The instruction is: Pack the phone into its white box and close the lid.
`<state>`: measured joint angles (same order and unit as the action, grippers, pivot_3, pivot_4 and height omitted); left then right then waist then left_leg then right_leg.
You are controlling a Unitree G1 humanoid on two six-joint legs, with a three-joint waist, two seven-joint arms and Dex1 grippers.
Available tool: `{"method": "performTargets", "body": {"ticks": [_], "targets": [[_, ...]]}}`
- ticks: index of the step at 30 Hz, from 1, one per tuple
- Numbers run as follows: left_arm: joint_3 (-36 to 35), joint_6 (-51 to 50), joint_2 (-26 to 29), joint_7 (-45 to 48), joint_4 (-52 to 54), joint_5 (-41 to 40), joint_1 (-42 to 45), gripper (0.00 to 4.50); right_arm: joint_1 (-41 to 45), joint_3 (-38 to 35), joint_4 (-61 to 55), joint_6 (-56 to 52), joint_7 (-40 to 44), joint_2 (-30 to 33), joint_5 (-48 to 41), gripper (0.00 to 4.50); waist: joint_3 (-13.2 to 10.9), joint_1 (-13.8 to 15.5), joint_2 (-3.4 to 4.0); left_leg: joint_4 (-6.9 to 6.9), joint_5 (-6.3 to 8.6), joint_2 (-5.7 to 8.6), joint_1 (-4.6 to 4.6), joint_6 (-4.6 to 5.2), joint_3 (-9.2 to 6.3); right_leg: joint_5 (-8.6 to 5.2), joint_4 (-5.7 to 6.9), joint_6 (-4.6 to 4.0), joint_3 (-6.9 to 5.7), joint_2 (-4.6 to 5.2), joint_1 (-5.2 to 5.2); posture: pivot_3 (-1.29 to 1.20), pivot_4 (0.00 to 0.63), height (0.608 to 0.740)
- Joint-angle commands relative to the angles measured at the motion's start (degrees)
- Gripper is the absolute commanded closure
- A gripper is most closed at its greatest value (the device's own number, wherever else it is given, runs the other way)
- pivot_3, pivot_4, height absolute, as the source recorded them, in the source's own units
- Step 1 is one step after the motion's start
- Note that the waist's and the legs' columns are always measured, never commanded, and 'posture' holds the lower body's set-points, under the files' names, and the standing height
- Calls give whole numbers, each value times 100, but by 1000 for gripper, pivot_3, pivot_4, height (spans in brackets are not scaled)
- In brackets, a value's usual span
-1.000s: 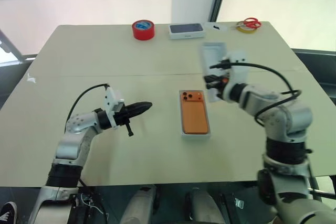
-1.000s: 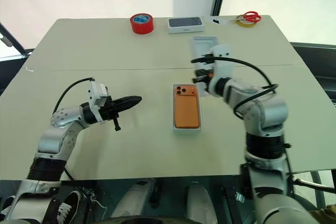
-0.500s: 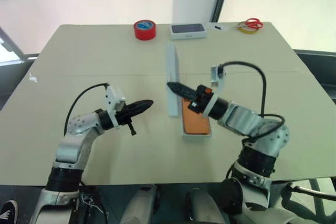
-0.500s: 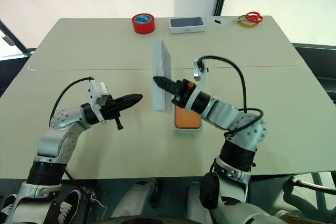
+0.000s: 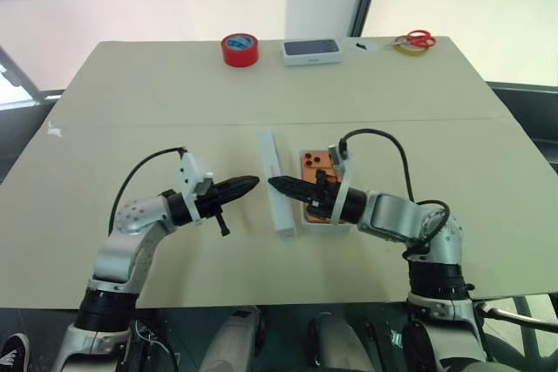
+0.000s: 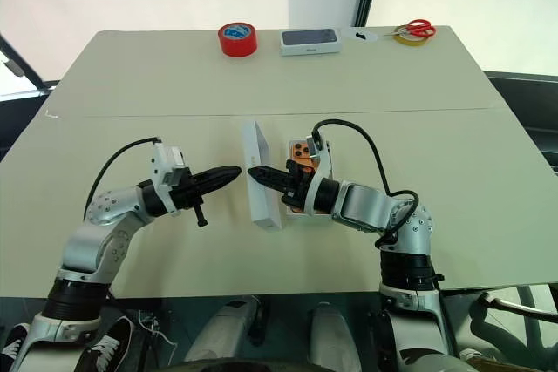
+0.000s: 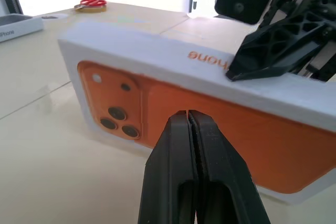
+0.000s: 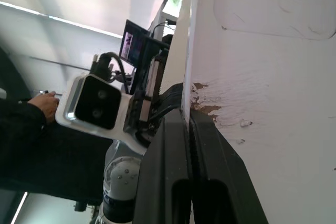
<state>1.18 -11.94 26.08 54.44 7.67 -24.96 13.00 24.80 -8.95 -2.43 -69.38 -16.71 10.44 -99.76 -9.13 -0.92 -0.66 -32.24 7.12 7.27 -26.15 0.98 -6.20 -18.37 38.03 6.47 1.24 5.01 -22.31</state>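
While the lid (image 5: 275, 182) stands up on its long edge on the table (image 5: 157, 102), the right gripper (image 5: 277, 185) pinches its top rim with both fingers pressed tight on it. Its orange phone picture faces the left gripper (image 5: 250, 183). That gripper points at the lid from the other side, very near, with its fingers squeezed together and nothing in them. Just beside the lid, on the right arm's side, the phone (image 5: 314, 166) lies in the white box (image 6: 291, 215), partly hidden by the arm.
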Motion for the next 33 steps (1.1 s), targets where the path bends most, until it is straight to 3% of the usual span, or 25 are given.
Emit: {"method": "performTargets", "body": {"ticks": [1,7,10,13,18,22,25,28,31,33], "targets": [[162,102,-129,-96,147,95,-10,4437,143,123,171,235,344,154,496,4500,0,-1,0,-1,0,0,0,0,1,0,-1,0,0,0,1,0,150,740],[364,136,-380,-188,-75,207,124,4437,228,165,526,320,1043,430,1198,4500,7,12,2,-2,0,-2,8,0,1,1,0,1,-1,-2,9,0,150,740],[481,204,-657,-279,-331,305,348,4500,231,66,512,320,1273,607,1379,3536,8,37,3,-3,0,-1,10,0,1,0,0,0,-2,0,12,0,150,740],[612,289,-883,-304,-522,401,516,4500,247,102,252,271,1698,1050,1797,2068,8,30,1,-8,1,2,9,2,2,1,-3,1,-2,3,15,0,150,740],[708,333,-1172,-395,-704,439,680,4500,234,-141,206,412,2881,2080,2462,2068,9,29,-1,-14,2,1,8,4,3,1,-6,2,-5,2,21,0,150,740],[647,255,-995,-268,-581,396,525,4500,179,-123,62,615,3533,2588,3094,2068,7,-15,-2,-13,3,-4,-4,5,3,0,-5,2,-5,0,25,0,150,740],[522,180,-655,-103,-465,345,359,4500,-40,397,-439,1601,3997,2930,4462,2068,6,-13,0,-13,2,-8,-11,5,3,0,-4,3,-5,-2,22,0,150,740],[486,-56,-246,110,-220,223,171,4500,-185,950,-601,2658,4306,3146,5791,2957,5,0,1,-17,2,-7,-12,4,3,0,-5,2,-6,-2,2,0,150,740],[555,-207,48,171,-183,302,46,4500,-252,1261,-474,3487,4421,3226,6812,4468,4,30,3,-26,4,-6,-12,3,3,0,-6,1,-6,-1,3,0,150,740],[675,-142,5,43,-416,507,124,4500,-336,1407,-445,3936,4597,3258,7298,4468,4,61,3,-28,5,-3,-12,2,2,-1,-6,-1,-6,1,4,0,150,740]]}}
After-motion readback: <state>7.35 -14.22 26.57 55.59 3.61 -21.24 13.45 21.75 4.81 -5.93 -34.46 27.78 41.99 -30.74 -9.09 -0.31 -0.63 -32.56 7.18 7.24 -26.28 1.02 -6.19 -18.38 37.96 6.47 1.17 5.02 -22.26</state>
